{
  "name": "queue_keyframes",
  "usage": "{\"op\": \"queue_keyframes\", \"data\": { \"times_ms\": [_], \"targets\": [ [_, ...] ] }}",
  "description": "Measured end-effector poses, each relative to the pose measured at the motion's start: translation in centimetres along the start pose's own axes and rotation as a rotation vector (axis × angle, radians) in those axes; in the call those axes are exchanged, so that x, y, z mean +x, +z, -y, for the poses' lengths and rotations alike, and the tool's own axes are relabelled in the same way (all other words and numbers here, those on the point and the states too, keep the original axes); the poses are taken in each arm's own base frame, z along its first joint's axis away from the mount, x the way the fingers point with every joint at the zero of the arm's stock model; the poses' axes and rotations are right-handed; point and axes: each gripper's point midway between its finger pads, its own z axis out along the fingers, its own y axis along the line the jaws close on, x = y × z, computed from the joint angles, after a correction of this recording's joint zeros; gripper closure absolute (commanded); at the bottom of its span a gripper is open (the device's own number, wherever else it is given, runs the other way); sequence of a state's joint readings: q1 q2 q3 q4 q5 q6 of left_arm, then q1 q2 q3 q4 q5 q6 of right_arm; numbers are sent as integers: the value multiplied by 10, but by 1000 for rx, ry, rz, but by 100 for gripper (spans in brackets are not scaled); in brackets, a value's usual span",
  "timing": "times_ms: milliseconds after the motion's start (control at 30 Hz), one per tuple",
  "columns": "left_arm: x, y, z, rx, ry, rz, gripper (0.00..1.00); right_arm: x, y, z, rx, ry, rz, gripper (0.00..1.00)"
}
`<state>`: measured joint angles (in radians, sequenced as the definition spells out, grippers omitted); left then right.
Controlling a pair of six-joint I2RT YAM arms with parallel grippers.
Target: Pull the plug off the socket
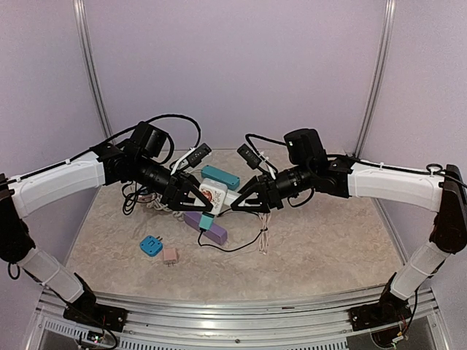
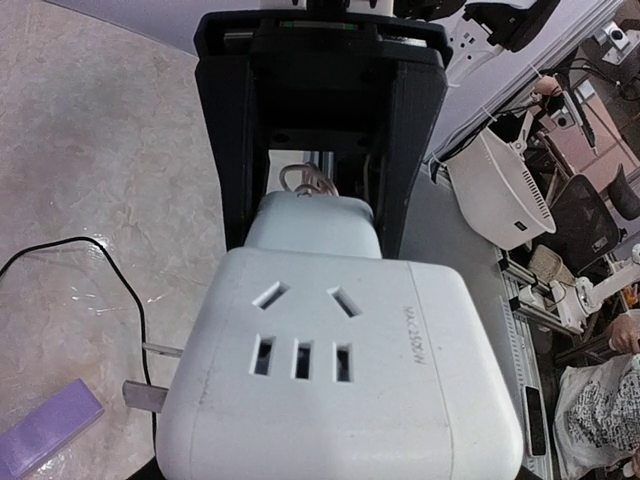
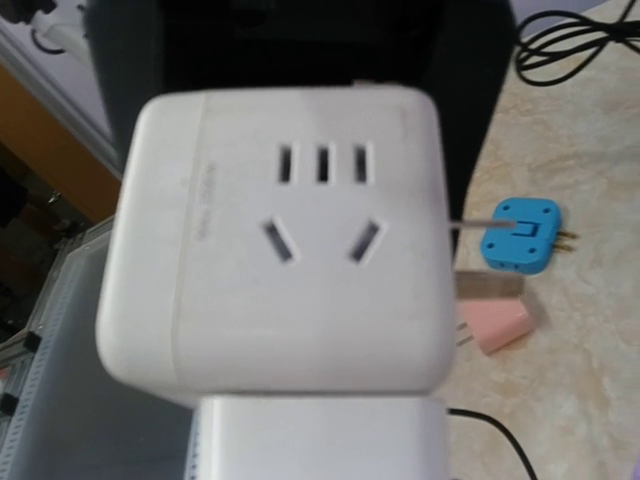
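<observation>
1. Left gripper (image 1: 198, 198): closed at a middling width on the white socket (image 2: 340, 400). This cube fills the space between the fingers and is held clear of the table (image 1: 328, 248).
2. Right gripper (image 1: 244, 202): closed more narrowly on the plug (image 2: 315, 225), the paler block just beyond the left fingertips. Its fingers (image 2: 412, 150) are pressed against both flanks of the block.
3. Plug and socket are shown touching, with no gap visible between them. The plug is therefore judged fully seated and the pull not yet made.
4. The grippers are set tip to tip along one line. It is judged that the socket is anchored this way so the plug can be drawn straight back without bending its pins. The raised hold is presumably meant to avoid drag on the table.
5. Counted at the grippers: two grippers, one socket, one seated plug. Five empty slots are seen on the socket's upper face, two slanted and three upright.
6. Counted farther out:
   - one purple block (image 1: 217, 233), directly below the fingertips
   - one teal block (image 1: 220, 177), just behind the fingertips
   - one blue adapter (image 3: 520, 235) and one pink adapter (image 3: 497, 325), loose on the near side of the left gripper
   - one black cable (image 1: 241, 246), under the right gripper
</observation>
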<state>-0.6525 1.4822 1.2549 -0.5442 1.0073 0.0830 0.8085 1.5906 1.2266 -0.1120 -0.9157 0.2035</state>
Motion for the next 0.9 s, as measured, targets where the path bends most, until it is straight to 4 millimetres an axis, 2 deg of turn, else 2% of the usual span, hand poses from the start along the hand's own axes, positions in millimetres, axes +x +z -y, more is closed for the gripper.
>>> {"op": "queue_keyframes", "data": {
  "times_ms": [600,900],
  "targets": [
    [-3,-1,-18,-163,41,-3,92,2,1,18,74,-21,2,100],
    [-3,-1,-16,-146,41,-4,91,3,2,17,58,-20,-1,100]
  ]
}}
